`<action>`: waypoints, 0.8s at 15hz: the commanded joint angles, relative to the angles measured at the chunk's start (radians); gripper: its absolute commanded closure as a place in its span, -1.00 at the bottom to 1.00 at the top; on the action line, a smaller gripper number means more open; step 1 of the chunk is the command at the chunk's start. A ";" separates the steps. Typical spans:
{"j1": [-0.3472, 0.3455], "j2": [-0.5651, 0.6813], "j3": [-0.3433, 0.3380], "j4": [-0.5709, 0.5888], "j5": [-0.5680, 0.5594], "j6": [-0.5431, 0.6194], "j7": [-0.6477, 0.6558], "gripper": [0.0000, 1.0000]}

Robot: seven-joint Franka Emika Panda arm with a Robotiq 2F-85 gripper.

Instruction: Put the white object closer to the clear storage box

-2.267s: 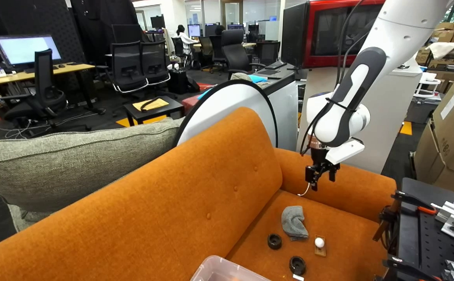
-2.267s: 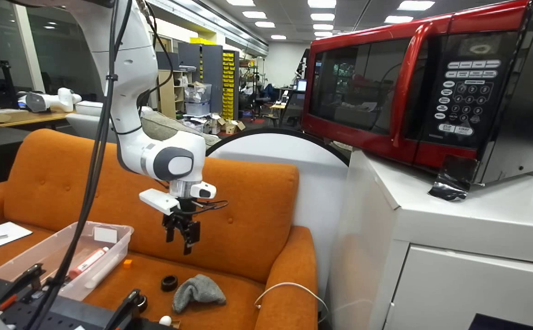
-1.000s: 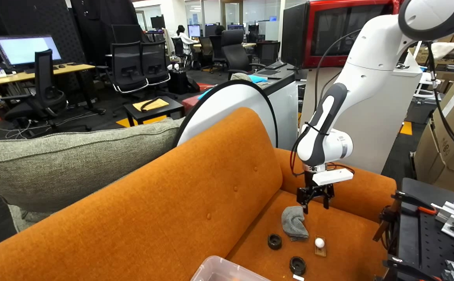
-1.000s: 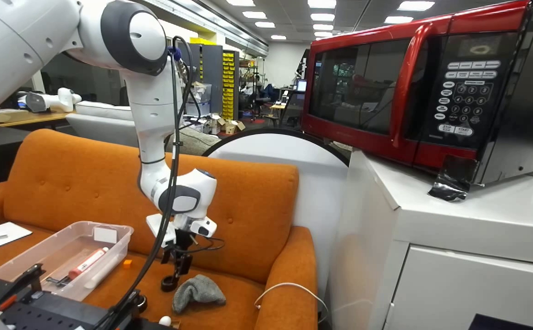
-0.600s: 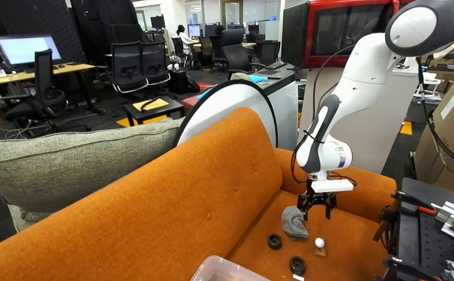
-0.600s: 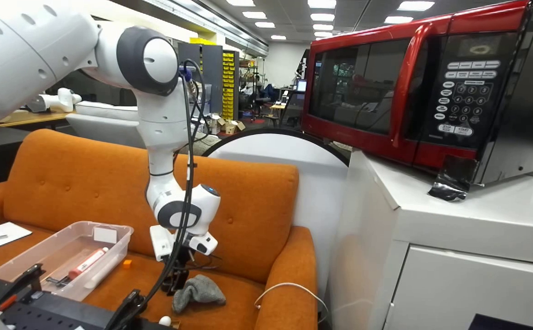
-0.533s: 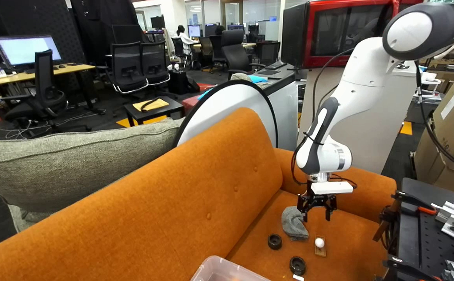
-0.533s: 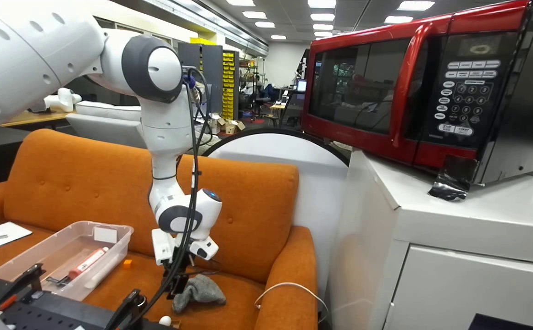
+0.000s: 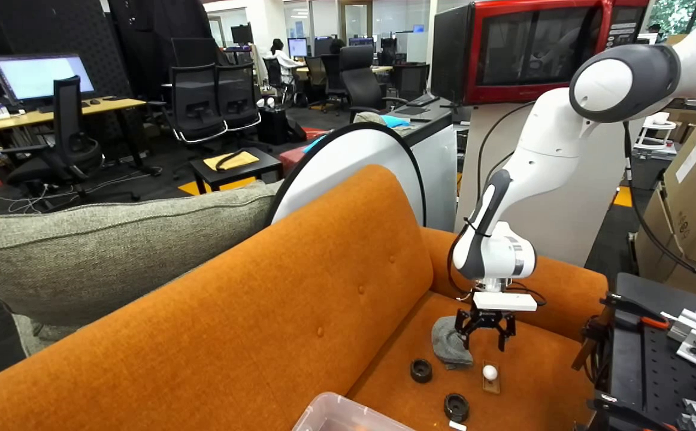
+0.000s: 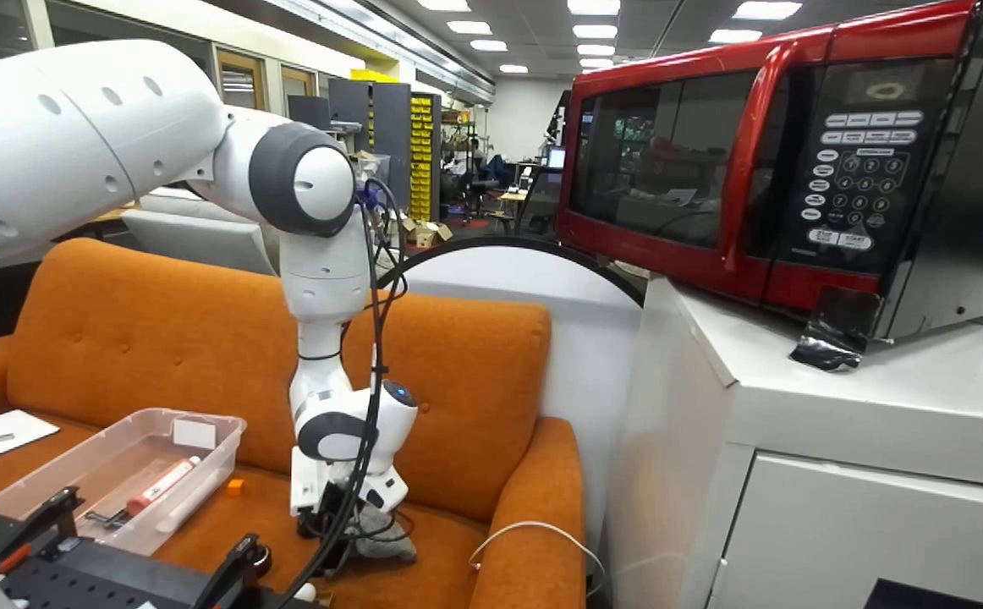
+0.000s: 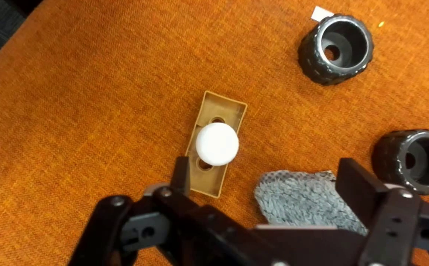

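You are probably preparing the grasp: your fingers (image 11: 181,176) are hanging spread, gripping nothing, with the white object (image 11: 217,144) sitting below and ahead of them on a tan tray (image 11: 207,183). You are likely needing to centre it in the gap, then descend straight and squeeze lightly, as it may be rolling. In the wrist view, one finger is overlapping the tray's edge, the other the cloth (image 11: 303,199), risking a snag. Two black rings (image 11: 388,159) are standing between the fingers and the clear box (image 10: 219,461).
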 commanded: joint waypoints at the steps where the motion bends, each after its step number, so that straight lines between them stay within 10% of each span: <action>1: -0.001 0.001 0.001 0.004 -0.006 -0.002 0.007 -1.00; 12: 0.003 0.103 -0.020 0.074 0.012 0.035 0.080 -1.00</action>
